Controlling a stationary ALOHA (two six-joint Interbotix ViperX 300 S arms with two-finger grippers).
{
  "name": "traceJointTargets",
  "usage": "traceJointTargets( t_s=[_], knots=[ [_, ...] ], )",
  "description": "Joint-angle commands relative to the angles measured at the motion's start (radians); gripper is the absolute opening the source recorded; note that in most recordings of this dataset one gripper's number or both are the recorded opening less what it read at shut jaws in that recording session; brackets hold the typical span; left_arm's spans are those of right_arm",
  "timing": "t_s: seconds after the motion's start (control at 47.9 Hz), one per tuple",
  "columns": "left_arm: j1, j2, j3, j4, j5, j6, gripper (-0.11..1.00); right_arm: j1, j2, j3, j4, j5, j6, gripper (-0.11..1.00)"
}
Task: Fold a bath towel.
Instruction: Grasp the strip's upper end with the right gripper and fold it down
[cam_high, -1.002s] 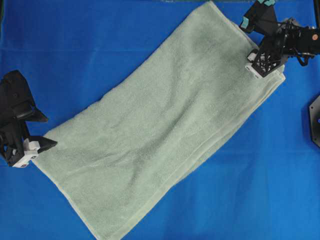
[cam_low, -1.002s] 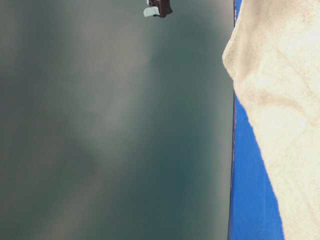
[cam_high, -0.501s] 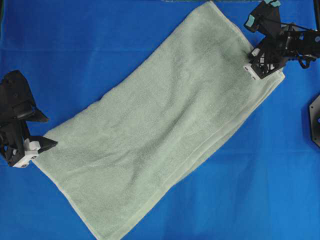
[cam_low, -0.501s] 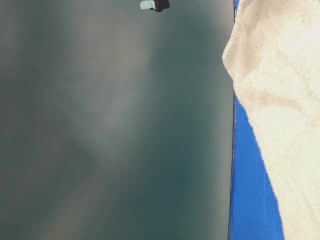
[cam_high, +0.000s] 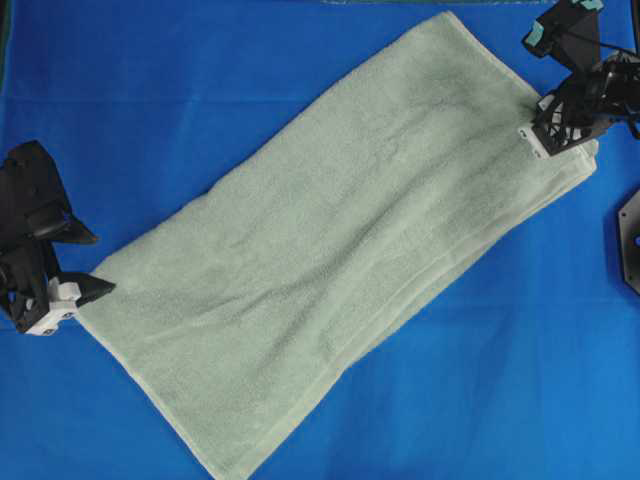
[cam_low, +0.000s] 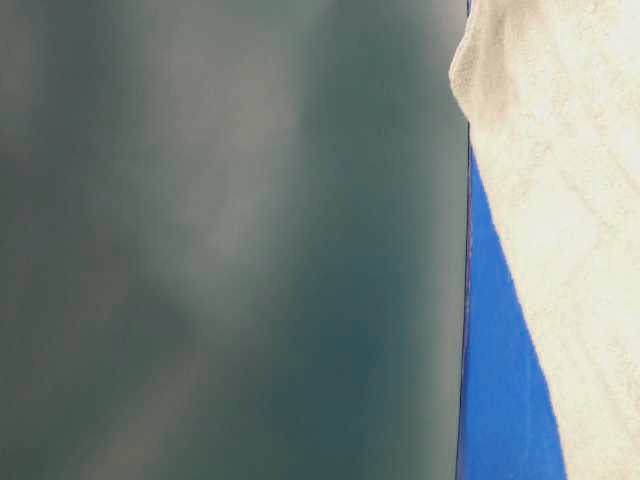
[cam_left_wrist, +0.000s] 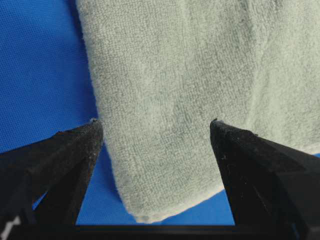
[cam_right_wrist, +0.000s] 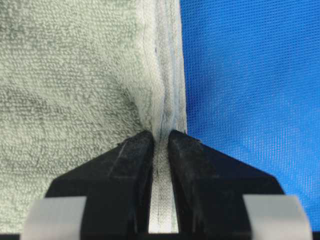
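The bath towel (cam_high: 340, 240), pale sage-green terry, lies folded lengthwise and slanting from lower left to upper right on the blue cloth. My right gripper (cam_high: 562, 140) at its upper right end is shut on the towel's hemmed edge (cam_right_wrist: 161, 120), the hem pinched between the two fingers. My left gripper (cam_high: 88, 296) sits at the lower left corner, open, with that corner (cam_left_wrist: 165, 165) lying between its spread fingers (cam_left_wrist: 75, 150) and untouched by them. The table-level view shows only a pale strip of the towel (cam_low: 560, 220) at its right side.
The blue cloth surface (cam_high: 150, 100) surrounds the towel on all sides. A black fixture (cam_high: 630, 240) sits at the right edge. Most of the table-level view is a blurred dark green panel (cam_low: 220, 240).
My right gripper shut on the towel's hem and pulled it up and to the right, stretching the towel that way. The left gripper stayed still and open.
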Motion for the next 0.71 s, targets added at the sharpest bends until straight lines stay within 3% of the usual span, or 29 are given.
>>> traceJointTargets(
  t_s=[0.0,0.125,0.209,0.292,0.459,0.689],
  knots=[
    [0.002,0.000,-0.028,0.006,-0.008,0.000,0.83,0.009,-0.015,-0.021,0.026,0.006,0.002,0.15],
    [0.002,0.000,-0.028,0.006,-0.017,0.000,0.83,0.115,-0.017,-0.069,0.097,0.021,0.003,0.15],
    [0.002,0.000,-0.028,0.006,-0.020,0.000,0.83,0.233,-0.026,-0.123,0.152,0.049,0.012,0.15],
    [0.002,0.000,-0.028,0.006,-0.021,0.000,0.83,0.351,-0.026,-0.178,0.173,0.067,0.043,0.15],
    [0.002,0.008,-0.029,0.006,-0.028,0.000,0.83,0.577,0.026,-0.305,0.144,0.074,0.164,0.15],
    [0.003,0.043,-0.038,0.006,-0.040,0.000,0.83,0.738,0.241,-0.517,0.029,0.089,0.314,0.15]
  ],
)
